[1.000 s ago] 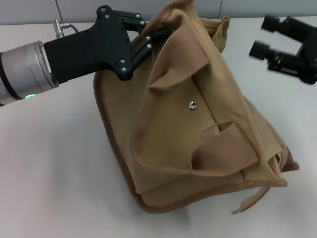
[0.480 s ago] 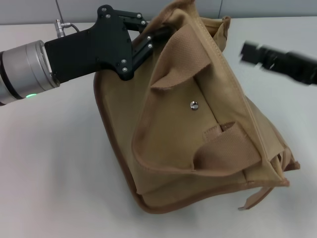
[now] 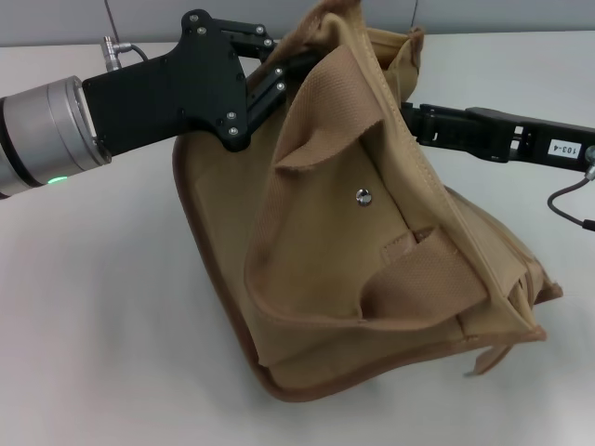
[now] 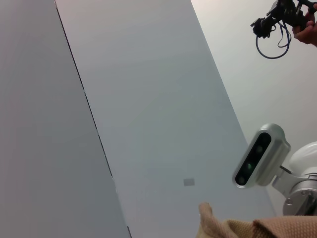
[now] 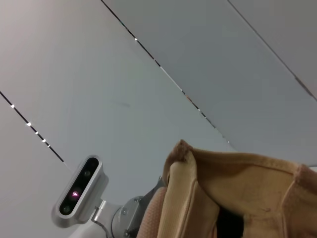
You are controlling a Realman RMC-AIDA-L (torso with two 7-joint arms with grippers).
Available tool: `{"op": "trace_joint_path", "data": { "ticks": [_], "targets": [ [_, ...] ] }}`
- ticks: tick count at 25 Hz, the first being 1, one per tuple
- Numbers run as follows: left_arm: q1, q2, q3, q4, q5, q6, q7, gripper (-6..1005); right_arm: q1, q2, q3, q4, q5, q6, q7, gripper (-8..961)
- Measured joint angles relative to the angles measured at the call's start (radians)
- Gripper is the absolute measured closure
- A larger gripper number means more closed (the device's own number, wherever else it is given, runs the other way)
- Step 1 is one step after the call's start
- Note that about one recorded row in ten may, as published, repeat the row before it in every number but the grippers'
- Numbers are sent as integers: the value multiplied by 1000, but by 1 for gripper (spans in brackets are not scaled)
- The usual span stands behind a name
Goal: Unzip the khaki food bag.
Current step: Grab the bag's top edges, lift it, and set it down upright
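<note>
The khaki food bag [image 3: 372, 251] lies tilted on the white table, its front pocket with the silver snap [image 3: 363, 196] facing up. Its two wide handles [image 3: 330, 102] are folded over the front. My left gripper [image 3: 290, 67] holds the bag's top left corner, its fingertips buried in the fabric. My right gripper [image 3: 420, 124] reaches in from the right to the bag's upper right edge, its tip hidden behind the fabric. The top zipper is hidden. A bit of the bag shows in the left wrist view [image 4: 237, 228] and the right wrist view [image 5: 233, 183].
The white table [image 3: 112, 307] spreads to the left and front of the bag. A black cable [image 3: 567, 204] loops off the right arm. Both wrist views look at grey wall panels and the other arm's wrist camera [image 4: 257, 158].
My right gripper has moved left from the table's right side to the bag's upper right edge. The bag's right side has shifted slightly. The left arm has not moved.
</note>
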Motion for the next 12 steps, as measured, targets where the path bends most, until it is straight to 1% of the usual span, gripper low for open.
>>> {"op": "trace_joint_path", "data": {
  "ticks": [3, 5, 6, 7, 10, 11, 12],
  "targets": [
    [1, 0, 0, 0, 0, 2, 0, 918, 0, 0, 7, 4, 1, -14, 1, 145],
    [2, 0, 0, 0, 0, 3, 0, 918, -16, -1, 20, -2, 8, -40, -8, 146],
    [4, 0, -2, 0, 0, 3, 0, 917, -38, -5, 37, -14, 13, -72, -48, 147],
    [4, 0, -2, 0, 0, 3, 0, 917, -38, -5, 37, -14, 13, -72, -48, 147],
    [5, 0, -4, 0, 0, 4, 0, 916, -93, -8, 74, -65, 14, -127, -185, 149],
    [6, 0, -5, 0, 0, 4, 0, 916, -138, 5, 99, -119, 14, -141, -324, 149],
    [6, 0, -5, 0, 0, 4, 0, 916, -138, 5, 99, -119, 14, -141, -324, 149]
  ]
}}
